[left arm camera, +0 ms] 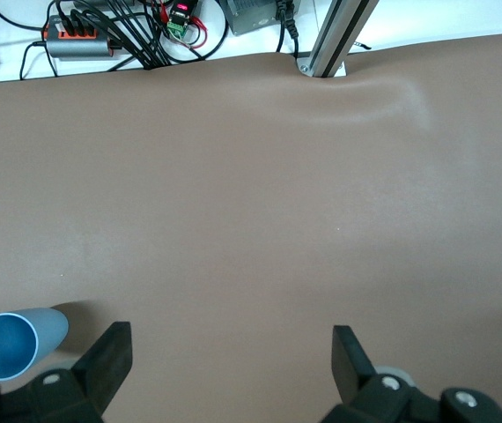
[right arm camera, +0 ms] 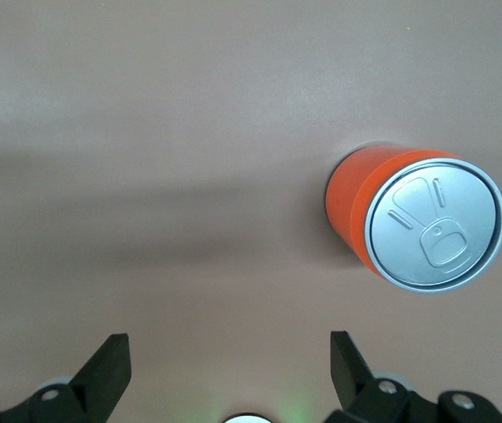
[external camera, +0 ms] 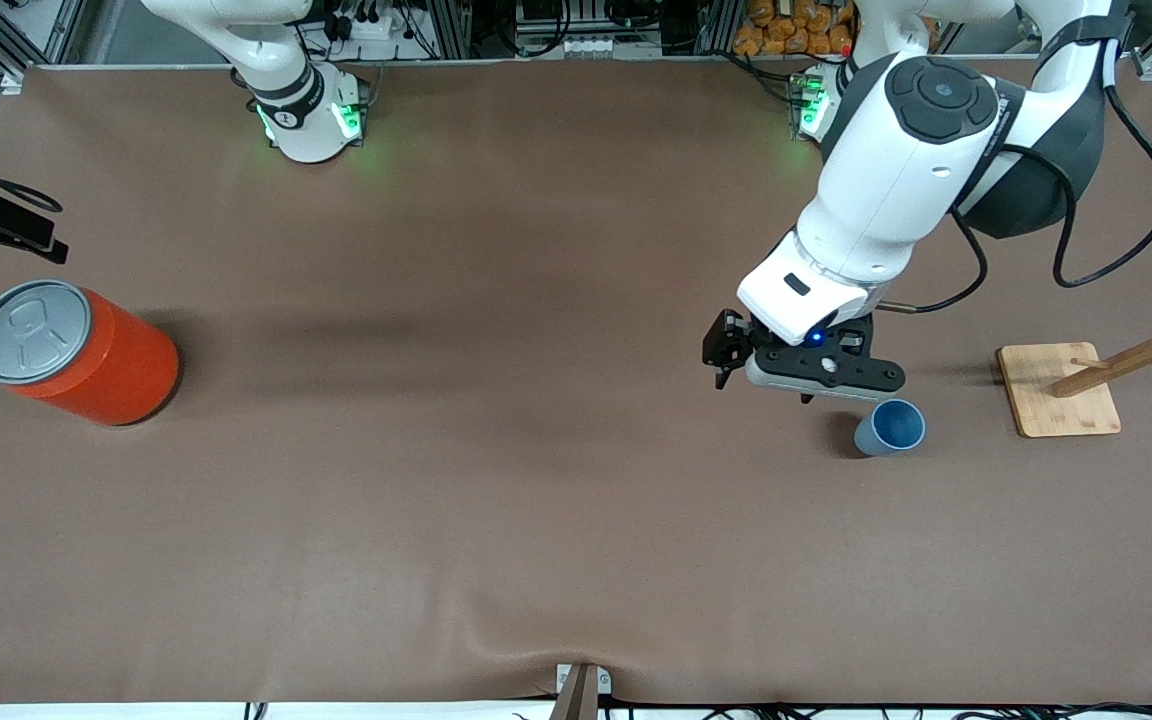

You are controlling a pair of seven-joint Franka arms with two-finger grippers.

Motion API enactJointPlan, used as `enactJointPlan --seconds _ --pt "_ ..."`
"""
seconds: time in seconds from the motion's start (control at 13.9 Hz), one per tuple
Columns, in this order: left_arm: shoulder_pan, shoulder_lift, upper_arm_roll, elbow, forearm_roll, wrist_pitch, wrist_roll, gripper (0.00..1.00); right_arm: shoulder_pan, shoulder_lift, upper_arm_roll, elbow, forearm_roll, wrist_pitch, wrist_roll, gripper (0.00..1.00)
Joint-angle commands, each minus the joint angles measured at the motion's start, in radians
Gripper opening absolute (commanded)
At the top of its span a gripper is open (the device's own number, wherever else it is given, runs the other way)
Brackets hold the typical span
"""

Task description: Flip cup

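Observation:
The cup (external camera: 891,427) is small and light blue with a darker blue inside. It stands mouth up on the brown table toward the left arm's end. My left gripper (external camera: 841,396) hangs high over the table just beside the cup, open, with nothing between its fingers. In the left wrist view the cup (left arm camera: 9,342) lies outside one finger (left arm camera: 110,352) of the left gripper (left arm camera: 232,366), not between the two. My right gripper (right arm camera: 231,370) is open and empty, high over the table, and shows at the left edge of the front view.
A large orange can with a grey lid (external camera: 76,350) stands toward the right arm's end, and shows as the orange can (right arm camera: 414,220) in the right wrist view. A wooden peg rack on a square board (external camera: 1061,390) stands beside the cup, closer to the left arm's end.

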Motion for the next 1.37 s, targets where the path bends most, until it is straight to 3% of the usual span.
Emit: enactJointPlan --seconds 0.0,0.14,0.58,1.3 --pt "-0.004 -0.002 0.007 0.011 0.028 -0.006 -0.016 1.0 0.003 0.008 0.002 0.015 0.006 -0.002 0.012 1.0" --pt "-0.001 0.004 0.016 0.054 0.052 -0.005 -0.001 1.0 0.003 0.008 0.002 0.015 0.006 -0.002 0.012 1.0" --pt "0.001 -0.036 0.004 0.051 0.102 -0.02 -0.007 1.0 0.003 0.009 0.002 0.015 0.008 -0.002 0.012 1.0" --pt "0.093 -0.076 0.01 0.045 0.092 -0.216 0.004 1.0 0.006 0.012 0.002 0.013 0.008 -0.002 0.012 1.0"
